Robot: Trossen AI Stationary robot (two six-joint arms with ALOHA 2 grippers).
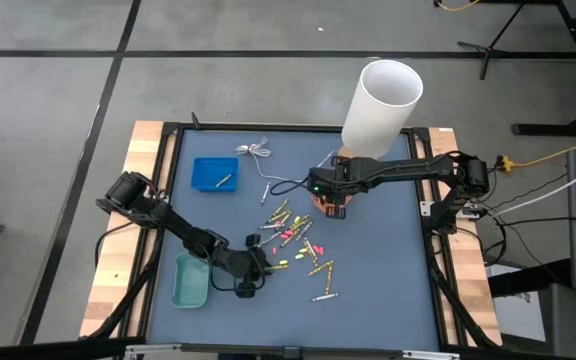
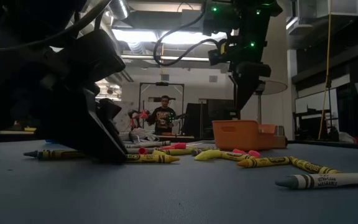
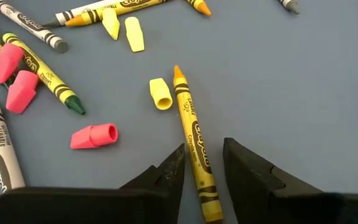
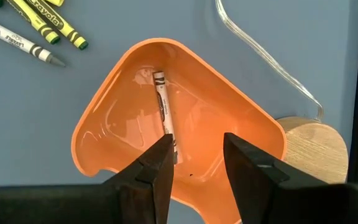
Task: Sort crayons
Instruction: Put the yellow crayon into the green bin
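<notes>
Several crayons [image 1: 293,235], mostly yellow, lie scattered on the blue mat at mid-table. My left gripper [image 1: 251,278] is low at the table's near side, open. In the left wrist view its fingers [image 3: 173,177] stand on either side of a yellow-orange crayon [image 3: 190,134] that lies flat on the mat. I cannot tell whether they touch it. My right gripper [image 1: 334,203] is open above a small orange tray [image 4: 104,124]. One crayon [image 4: 162,112] lies on the tray's floor. In the low view this gripper [image 2: 244,81] hangs clear above the tray [image 2: 241,134].
A blue tray [image 1: 214,174] holding one crayon stands far left, and a teal tray [image 1: 190,281] near left. A tall white cylinder [image 1: 380,108] stands at the far edge by the orange tray. A thin white cable [image 1: 258,150] lies nearby. Pink [image 3: 92,135] and yellow caps [image 3: 160,93] lie among the crayons.
</notes>
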